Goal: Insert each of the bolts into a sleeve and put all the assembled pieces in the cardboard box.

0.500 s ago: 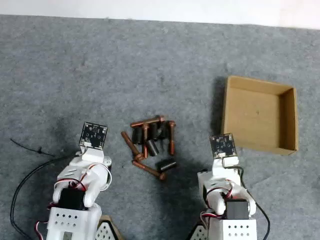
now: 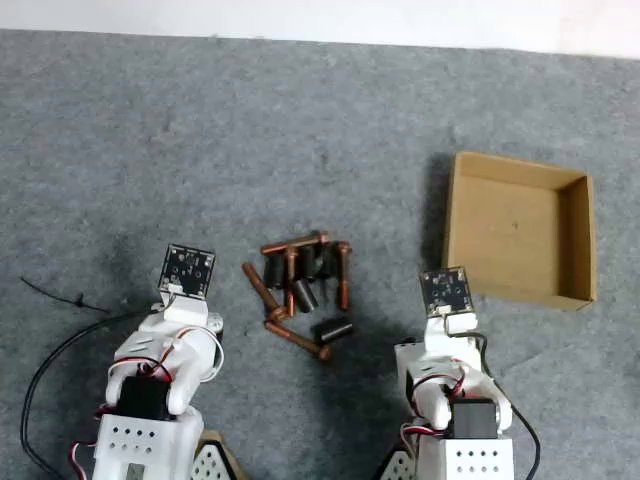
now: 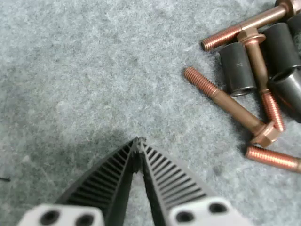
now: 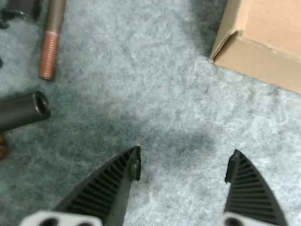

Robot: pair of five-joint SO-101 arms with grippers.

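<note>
- Both arms are sitting at the near edge, and nothing is differing from half a second ago; neither arm is moving, and no piece is shifting.
- The left gripper is hanging just over the grey mat with its jaws pressed together, gripping nothing; the bolts are lying just beyond it, to its right.
- The right gripper is hovering low with its jaws spread wide and nothing between them; a lone sleeve is lying to its left, apart from it.
- Farther out, between the two arms, the copper bolts and dark sleeves are lying heaped together, untouched; no bolt is sitting inside a sleeve, as far as I can tell.
- Farthest, on the right, the cardboard box is standing open with nothing in it; so I am judging the task as not yet begun, with the first pick of a bolt or sleeve waiting.
</note>
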